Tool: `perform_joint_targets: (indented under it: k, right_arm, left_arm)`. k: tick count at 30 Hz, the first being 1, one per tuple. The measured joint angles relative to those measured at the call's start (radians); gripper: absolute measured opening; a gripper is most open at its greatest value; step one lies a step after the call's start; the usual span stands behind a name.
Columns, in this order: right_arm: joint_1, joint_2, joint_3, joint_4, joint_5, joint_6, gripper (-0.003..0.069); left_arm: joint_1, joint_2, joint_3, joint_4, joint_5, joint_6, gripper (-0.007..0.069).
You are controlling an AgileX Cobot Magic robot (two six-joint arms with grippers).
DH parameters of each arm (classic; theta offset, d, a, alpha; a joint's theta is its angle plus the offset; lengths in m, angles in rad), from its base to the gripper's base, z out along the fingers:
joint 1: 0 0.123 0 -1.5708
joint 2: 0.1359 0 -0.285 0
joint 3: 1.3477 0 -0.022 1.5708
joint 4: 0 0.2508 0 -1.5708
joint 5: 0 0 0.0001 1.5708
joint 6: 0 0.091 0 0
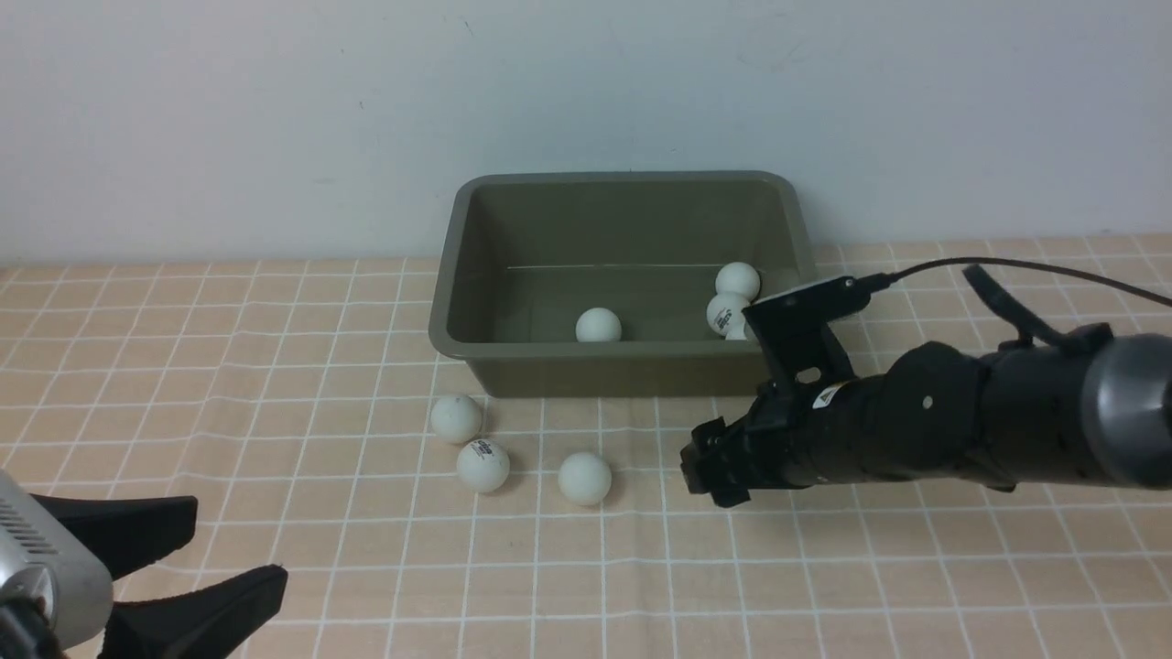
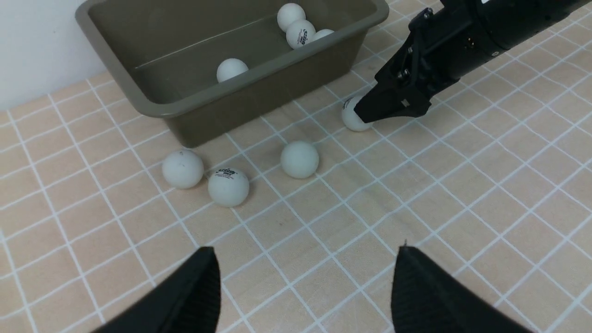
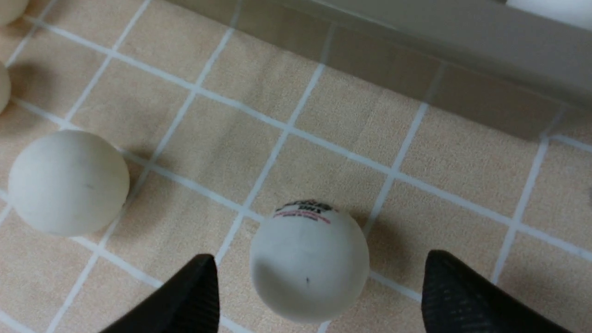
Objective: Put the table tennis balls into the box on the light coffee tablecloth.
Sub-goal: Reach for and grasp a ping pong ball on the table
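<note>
White plastic, feather-light and slick: my right pincer sits wide open, holding nothing, either side of the printed table tennis ball on the tablecloth right by the box, so I'd pinch gently across its middle.

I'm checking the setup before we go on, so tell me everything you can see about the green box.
The box is a rectangular olive-green tub, plastic by its look, with rounded corners, a flared rim and sloping walls. It stands upright and open-topped on the checked cloth, close to the white wall. Inside lie four white balls: one near the middle, three bunched at the robot's right end. Nothing outside appears to touch it.
</note>
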Motion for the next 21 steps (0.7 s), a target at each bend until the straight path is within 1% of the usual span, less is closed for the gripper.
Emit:
perform_joint_targets:
  k: [7, 18, 20, 21]
  right_arm:
    - [0.000, 0.043, -0.050, 0.000, 0.022, -0.008, 0.0489]
    - [0.000, 0.091, -0.087, 0.000, 0.061, -0.011, 0.0479]
    - [0.000, 0.102, -0.087, 0.000, 0.063, -0.011, 0.0455]
    - [0.000, 0.105, -0.087, 0.000, 0.063, -0.011, 0.0430]
  left_arm:
    - [0.000, 0.000, 0.000, -0.001, -0.004, 0.000, 0.0413]
    - [0.000, 0.000, 0.000, -0.002, -0.014, 0.001, 0.0413]
    - [0.000, 0.000, 0.000, -0.002, -0.015, 0.002, 0.0413]
    - [0.000, 0.000, 0.000, -0.002, -0.015, 0.003, 0.0413]
